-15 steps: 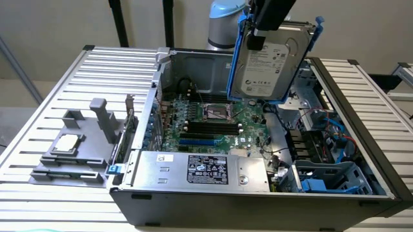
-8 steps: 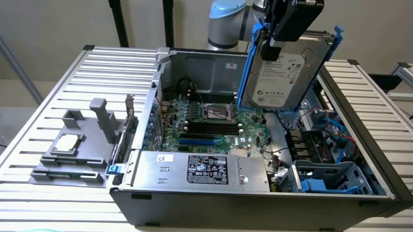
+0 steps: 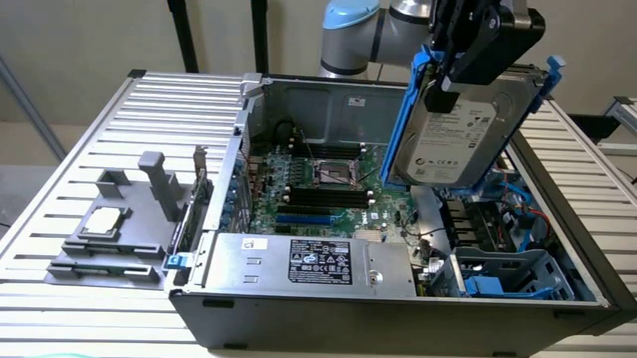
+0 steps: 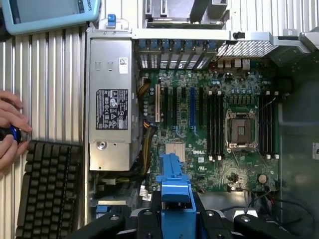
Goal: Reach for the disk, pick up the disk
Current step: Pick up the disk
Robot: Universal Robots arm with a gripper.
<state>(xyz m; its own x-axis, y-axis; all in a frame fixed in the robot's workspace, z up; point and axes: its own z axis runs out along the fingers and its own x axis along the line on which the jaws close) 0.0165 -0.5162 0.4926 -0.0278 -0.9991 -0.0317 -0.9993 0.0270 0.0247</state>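
Silver-grey disk (image 3: 460,134) in pincer (image 3: 468,63), above open motherboard (image 3: 318,190).

The arm reaches down from above, its fingers (image 3: 468,56) clamped and raised high.

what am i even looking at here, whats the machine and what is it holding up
It is a robot arm working over an opened desktop computer case on a slatted metal table. One picture comes from a camera beside the table, the other from a camera on the arm's wrist, looking straight down. The gripper holds the disk, a silver hard drive in a blue bracket, lifted above the case. Inside lie the green motherboard and a silver power supply. On the table are a grey plastic holder, a black keyboard and a person's hand.
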